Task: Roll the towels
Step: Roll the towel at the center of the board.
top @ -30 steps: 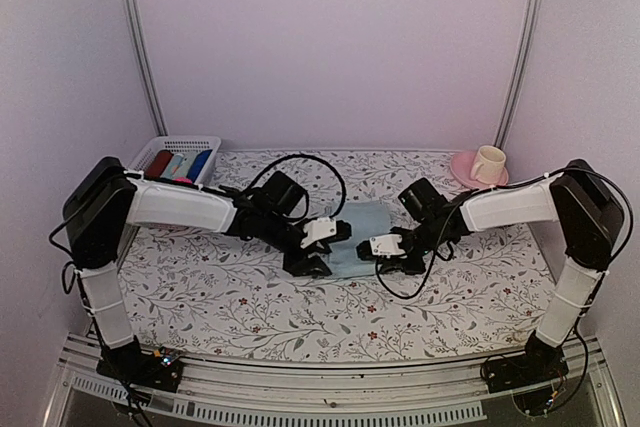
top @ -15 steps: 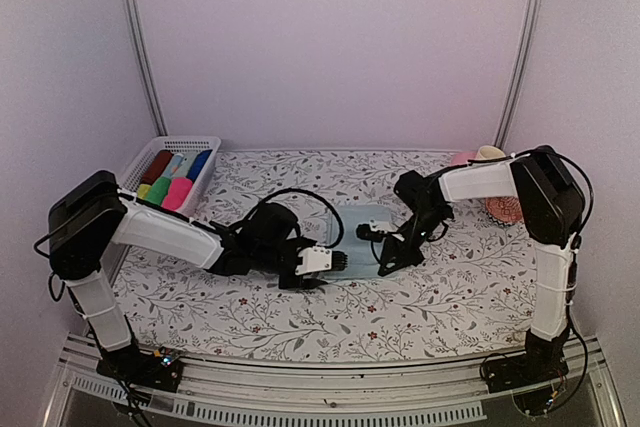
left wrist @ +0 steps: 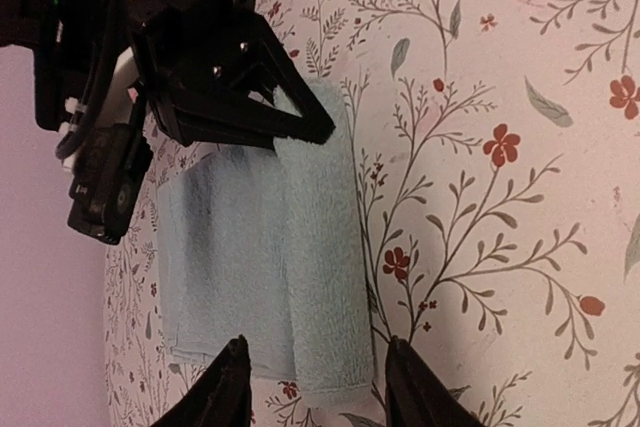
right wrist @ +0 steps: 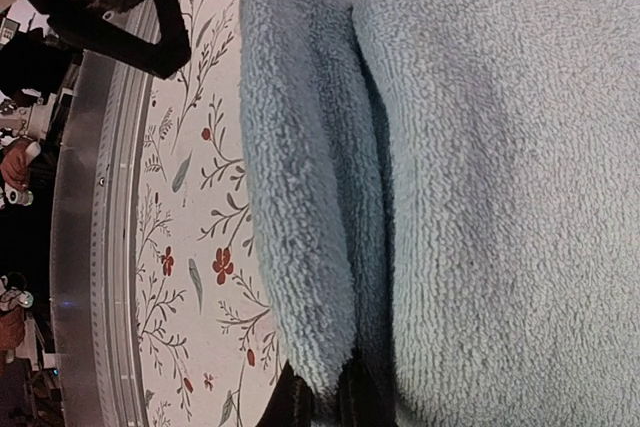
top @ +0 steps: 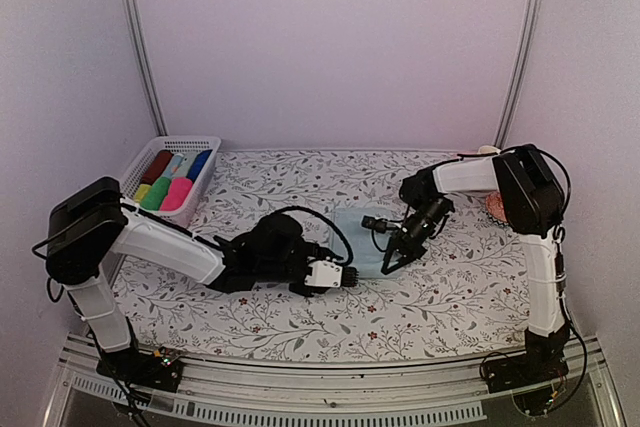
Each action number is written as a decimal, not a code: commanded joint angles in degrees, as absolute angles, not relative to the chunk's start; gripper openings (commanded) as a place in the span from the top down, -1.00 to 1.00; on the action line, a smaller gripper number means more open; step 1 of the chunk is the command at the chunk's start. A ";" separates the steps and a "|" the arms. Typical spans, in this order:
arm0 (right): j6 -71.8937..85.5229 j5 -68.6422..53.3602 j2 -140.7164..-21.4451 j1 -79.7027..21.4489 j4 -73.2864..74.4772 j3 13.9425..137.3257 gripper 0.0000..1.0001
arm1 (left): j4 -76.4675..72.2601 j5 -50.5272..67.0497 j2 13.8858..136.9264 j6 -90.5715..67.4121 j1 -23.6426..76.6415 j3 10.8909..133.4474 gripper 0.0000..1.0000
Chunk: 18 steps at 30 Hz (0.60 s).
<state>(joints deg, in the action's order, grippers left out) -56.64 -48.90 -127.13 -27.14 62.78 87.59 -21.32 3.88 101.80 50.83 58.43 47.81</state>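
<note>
Flowery tablecloth [top: 450, 297] looks grabby, so we'd roll evenly: right gripper [right wrist: 320, 399] pinches the blue towel [left wrist: 225, 247] at its rolled lip, left gripper [left wrist: 315, 387] gapes astride the other end. Close that first.

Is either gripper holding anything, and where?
The right gripper is shut on the pale blue towel, pinching the rolled-over edge at its right end. The left gripper straddles the other end, open, holding nothing.

A white basket [top: 190, 141] stands at the far left of the flowered counter [top: 440, 297]. A red roll [top: 157, 165], a dark blue roll [top: 199, 163] and a green roll [top: 155, 193] lie inside it.
</note>
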 commanded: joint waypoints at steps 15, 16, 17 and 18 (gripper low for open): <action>-52.16 -50.32 -133.77 -25.05 67.58 93.52 0.90 | -35.26 -4.33 109.98 59.58 62.34 45.73 0.17; -52.20 -50.31 -133.84 -25.09 67.59 93.53 0.90 | -36.19 -4.67 110.22 59.98 62.34 45.59 0.17; -52.21 -50.36 -133.90 -25.05 67.59 93.55 0.90 | -36.66 -4.87 110.52 60.27 62.36 45.53 0.17; -52.21 -50.32 -133.94 -25.07 67.63 93.60 0.90 | -36.84 -5.10 110.82 60.49 62.34 45.61 0.17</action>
